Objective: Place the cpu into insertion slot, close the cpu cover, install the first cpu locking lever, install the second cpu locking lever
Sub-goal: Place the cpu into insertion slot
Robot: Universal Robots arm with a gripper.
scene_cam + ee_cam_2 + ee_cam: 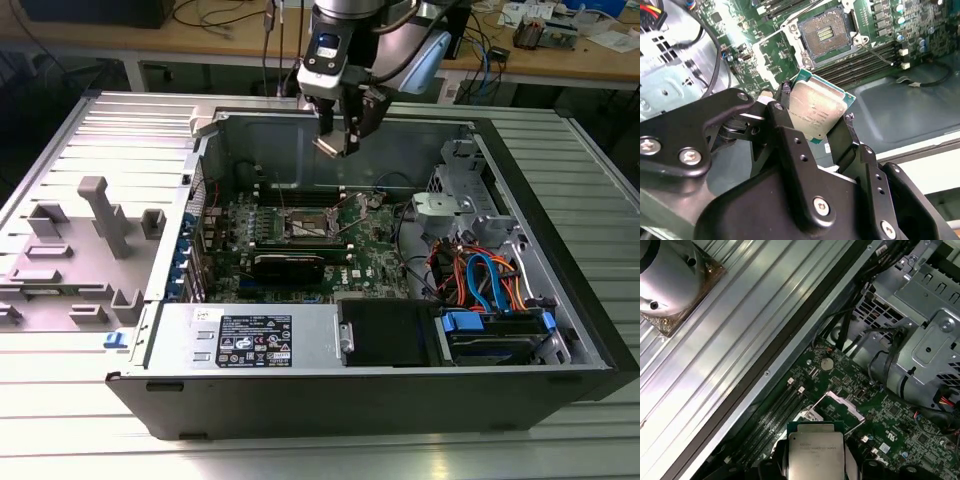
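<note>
Stage: placement not complete | end effector (817, 106) pinching cpu (815, 115) by opposite edges | insertion slot (827, 34) bare, beneath end effector, well apart | closure and both latching steps outstanding

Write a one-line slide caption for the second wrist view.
The hand grips the chip by two edges, held clear of the empty socket.

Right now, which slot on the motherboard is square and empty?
The insertion slot: square, silvery-rimmed, its contacts bare. The memory slots beside it are long and narrow. The end effector holds the cpu, not yet seated.
</note>
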